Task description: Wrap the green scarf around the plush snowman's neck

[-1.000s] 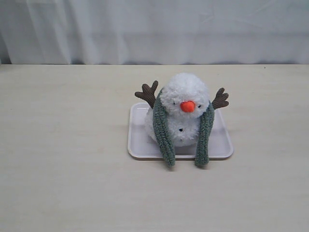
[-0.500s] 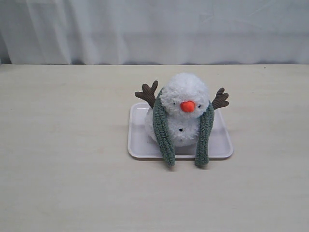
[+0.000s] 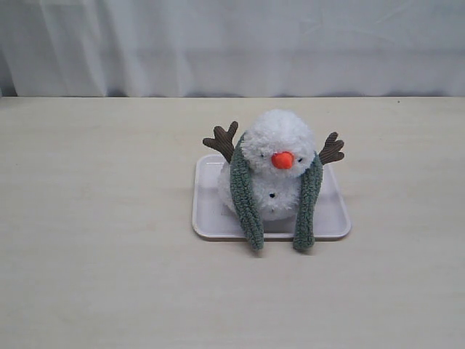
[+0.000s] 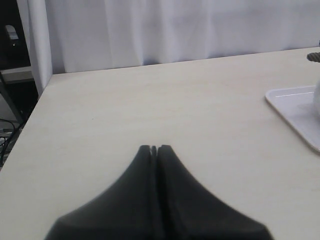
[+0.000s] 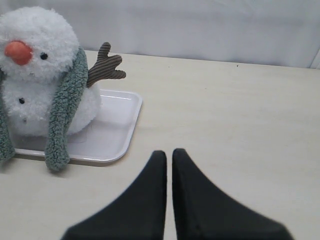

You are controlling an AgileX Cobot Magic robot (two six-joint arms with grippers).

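Snowman: plush snowman (image 3: 278,145) sits upright on a white tray (image 3: 207,211), centre of ext. view, facing cam
Scarf: green scarf (image 3: 245,200) goes behind the neck (image 3: 273,182); both tails hang down the front, one per side of the body, roughly parallel, not crossed; tips lie over the tray's front rim onto the surface (image 3: 94,218)
L pincer: left pincer (image 4: 154,148) has tips pressed together, holds nothing, over bare surface; only part of the tray and a sliver of the snowman show at the edge of its wrist view, so it's well off the toy
R pincer: right pincer (image 5: 169,154) also has tips together w/ nothing between, near the tray corner, apart from the scarf
Progress: draped, not wrapped; probably abt halfway, crossing of tails not yet done
Step in hand: prob. approach + grab one tail
How to do it well: spread the tips first, take a tail low down where it hangs free of the body, not up by the neck; lift just enough to clear the tray rim, carry it across under the orange nose (image 3: 282,159) to the opp. side
Other arm: should pin the 2nd tail or steady the body
Risk: toy looks light, a sideways tug could tip it or drag the scarf off the neck; tray might slide too
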